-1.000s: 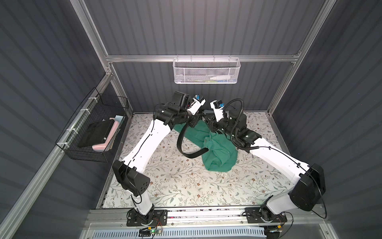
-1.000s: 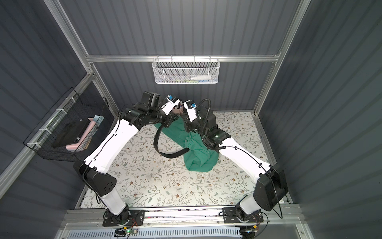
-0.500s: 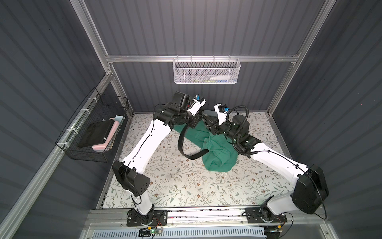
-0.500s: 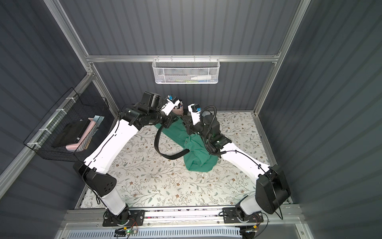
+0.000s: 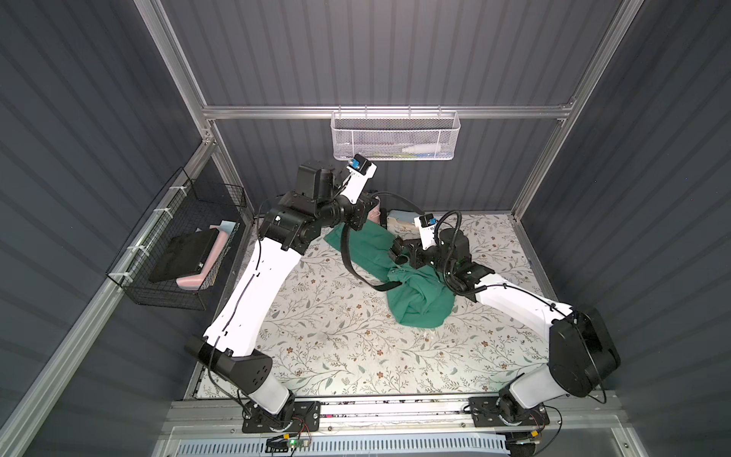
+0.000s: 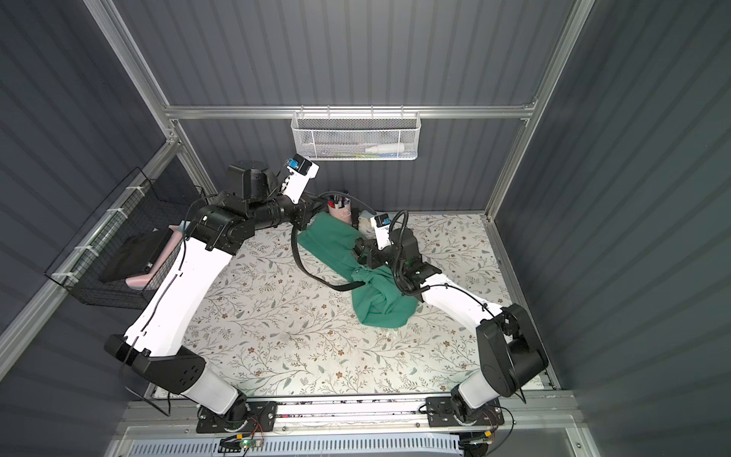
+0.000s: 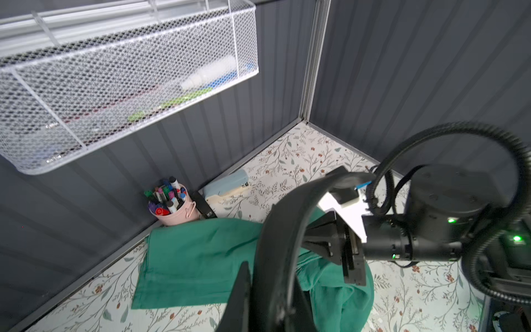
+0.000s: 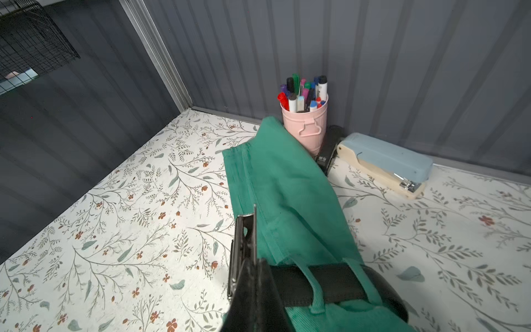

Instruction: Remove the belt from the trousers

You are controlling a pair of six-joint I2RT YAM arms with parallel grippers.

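The green trousers (image 5: 419, 300) (image 6: 379, 300) lie bunched on the floral table, one leg stretching back toward the rear wall. The black belt (image 5: 348, 265) (image 6: 300, 261) arcs from the waistband up to my raised left gripper (image 5: 345, 232) (image 7: 271, 299), which is shut on it. In the right wrist view the belt (image 8: 327, 283) runs through green loops, its metal buckle (image 8: 242, 247) beside my right gripper (image 8: 257, 287) (image 5: 396, 255). That gripper's fingers are pressed together at the waistband; whether they pinch cloth is hidden.
A pink cup of markers (image 8: 306, 126), a black stapler (image 8: 327, 149) and a pale blue stapler (image 8: 385, 163) stand against the back wall behind the trousers. A white mesh basket (image 5: 395, 136) hangs above. A black wire basket (image 5: 178, 245) hangs on the left wall.
My right arm has come down and forward onto the trousers' waistband, and its jaws have closed. The left gripper has kept its hold on the belt while rising.
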